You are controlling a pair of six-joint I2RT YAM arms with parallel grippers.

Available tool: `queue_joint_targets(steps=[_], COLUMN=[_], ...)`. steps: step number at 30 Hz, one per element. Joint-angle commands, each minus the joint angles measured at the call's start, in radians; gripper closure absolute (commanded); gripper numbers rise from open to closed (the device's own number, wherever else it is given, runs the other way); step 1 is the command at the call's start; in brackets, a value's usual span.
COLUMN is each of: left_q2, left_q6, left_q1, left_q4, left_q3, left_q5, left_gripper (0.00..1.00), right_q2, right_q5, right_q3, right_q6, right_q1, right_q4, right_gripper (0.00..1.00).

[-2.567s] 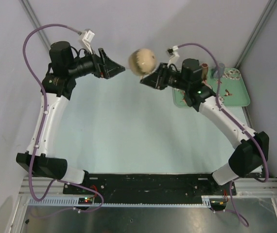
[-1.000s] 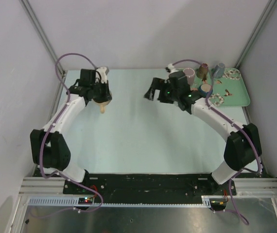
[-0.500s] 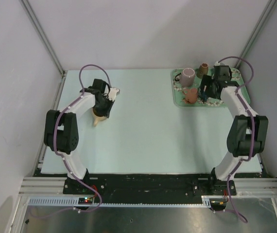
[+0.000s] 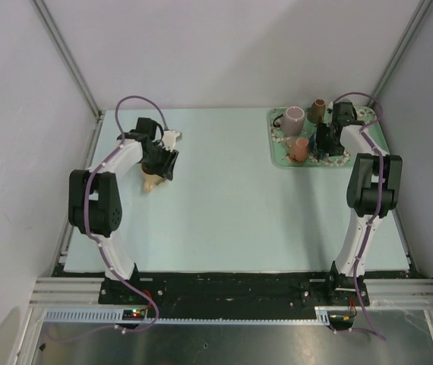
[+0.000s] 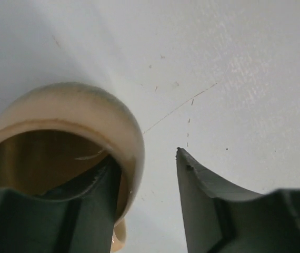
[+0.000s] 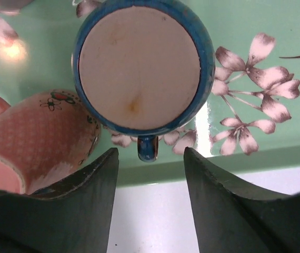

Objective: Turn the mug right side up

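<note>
Beige mug (image 5: 60, 110), glossy, rounded, brown inside, mouth up on the table (image 4: 239, 213) at 9 o'clock; left claw (image 5: 145, 155) parted loosely across its rim; right claw (image 6: 150, 150) parted above a bottom-up blue mug (image 6: 139, 68).

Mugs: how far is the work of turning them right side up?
Partly done: the beige mug stands mouth up on the table. In hand: the left jaws straddle its wall, not clamped; the right jaws hang open above the blue mug. Left: that mug sits base up on the green tray.
</note>
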Motion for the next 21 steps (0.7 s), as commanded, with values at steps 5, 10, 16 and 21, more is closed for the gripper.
queue_joint_targets(steps=[5,10,16,21], left_q2=[-0.113,-0.172,-0.217,-0.24], left_q6=[0.028,0.025,-0.002,-0.025], left_q1=[0.016,0.014,0.006,0.0], left_q4=[-0.018,-0.064,-0.101,-0.124], left_q3=[0.085,0.115,0.146,0.183], left_q5=[0.048,0.1,0.129,0.147], left_gripper=[0.4,0.36,0.35,0.35], right_q2=[0.101,0.173,0.188,0.146], right_q5=[-0.026,-0.008,0.002,0.057], right_q3=[0.136,0.216,0.235,0.231], right_q6=[-0.036,-0.035,-0.035,-0.036], right_q1=[-0.009,-0.009,-0.019,-0.029], right_q4=[-0.031,-0.071,-0.067,-0.066], right_gripper=[0.46,0.52,0.77,0.99])
